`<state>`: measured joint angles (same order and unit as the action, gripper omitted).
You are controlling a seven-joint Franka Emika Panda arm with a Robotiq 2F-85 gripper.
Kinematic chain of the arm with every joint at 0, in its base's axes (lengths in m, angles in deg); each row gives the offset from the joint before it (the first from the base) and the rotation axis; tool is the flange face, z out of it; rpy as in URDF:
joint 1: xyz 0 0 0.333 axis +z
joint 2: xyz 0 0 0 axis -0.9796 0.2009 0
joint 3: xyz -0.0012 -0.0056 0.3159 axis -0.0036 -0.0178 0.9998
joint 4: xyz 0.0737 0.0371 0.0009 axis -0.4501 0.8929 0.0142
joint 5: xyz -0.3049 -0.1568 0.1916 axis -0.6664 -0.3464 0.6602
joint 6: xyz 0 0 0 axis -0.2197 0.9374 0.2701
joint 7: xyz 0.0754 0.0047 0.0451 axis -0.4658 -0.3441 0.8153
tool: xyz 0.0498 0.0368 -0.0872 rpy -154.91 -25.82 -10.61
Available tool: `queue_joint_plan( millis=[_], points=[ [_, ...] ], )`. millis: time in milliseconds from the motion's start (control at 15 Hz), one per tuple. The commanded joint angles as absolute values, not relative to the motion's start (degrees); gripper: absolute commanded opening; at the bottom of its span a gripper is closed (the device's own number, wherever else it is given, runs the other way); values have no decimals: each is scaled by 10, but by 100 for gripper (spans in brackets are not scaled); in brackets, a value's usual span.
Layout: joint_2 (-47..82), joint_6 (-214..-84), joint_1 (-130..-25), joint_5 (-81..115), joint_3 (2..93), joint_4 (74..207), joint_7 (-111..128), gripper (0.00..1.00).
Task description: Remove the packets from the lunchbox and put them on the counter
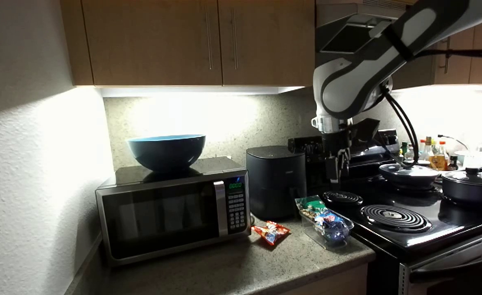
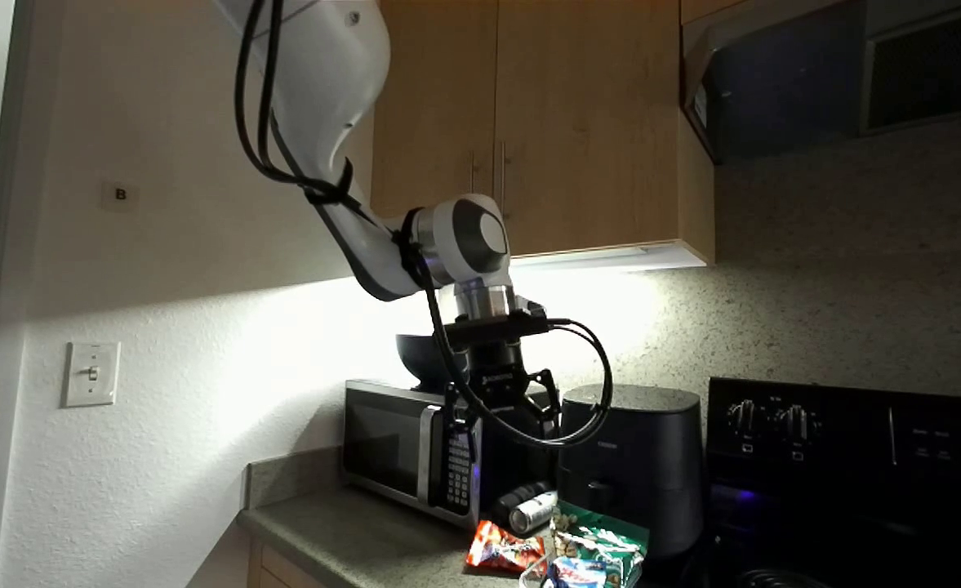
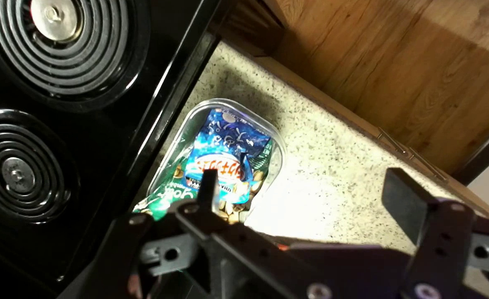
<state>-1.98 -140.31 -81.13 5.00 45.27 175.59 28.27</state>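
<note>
A clear plastic lunchbox (image 1: 348, 224) stands on the speckled counter (image 1: 208, 270) beside the stove. In the wrist view, the lunchbox (image 3: 284, 151) holds a blue packet (image 3: 229, 139) on top of a green packet (image 3: 167, 202) with nuts showing. The green packet (image 1: 313, 204) pokes above the rim at the end nearer the air fryer. A red-orange packet (image 1: 271, 232) lies on the counter outside the lunchbox; it also shows in an exterior view (image 2: 503, 545). My gripper (image 3: 302, 182) is open and empty, above the counter area. It shows in both exterior views (image 1: 336, 176) (image 2: 510, 453).
A microwave (image 1: 163, 217) with a large blue bowl (image 1: 167, 151) on it stands left of a black air fryer (image 1: 275, 184). The stove (image 1: 396, 217) with coil burners adjoins the counter; lidded pans (image 1: 472, 186) sit on it. A silver can (image 2: 533, 513) lies near the microwave.
</note>
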Motion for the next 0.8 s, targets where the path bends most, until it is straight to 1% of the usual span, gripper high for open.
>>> queue_joint_plan(
  millis=[0, 67, 133, 267, 600, 733],
  points=[
    [63, -1438, -818, 58, 459, 1702, 288, 100],
    [82, -1439, -819, 60, 460, 1690, 290, 100],
    [42, -1428, -819, 50, 460, 1719, 283, 100],
    [62, -1429, -819, 50, 461, 1709, 282, 100],
    [55, -1428, -819, 50, 461, 1709, 283, 100],
    [91, -1453, -822, 53, 458, 1694, 277, 100]
  ],
)
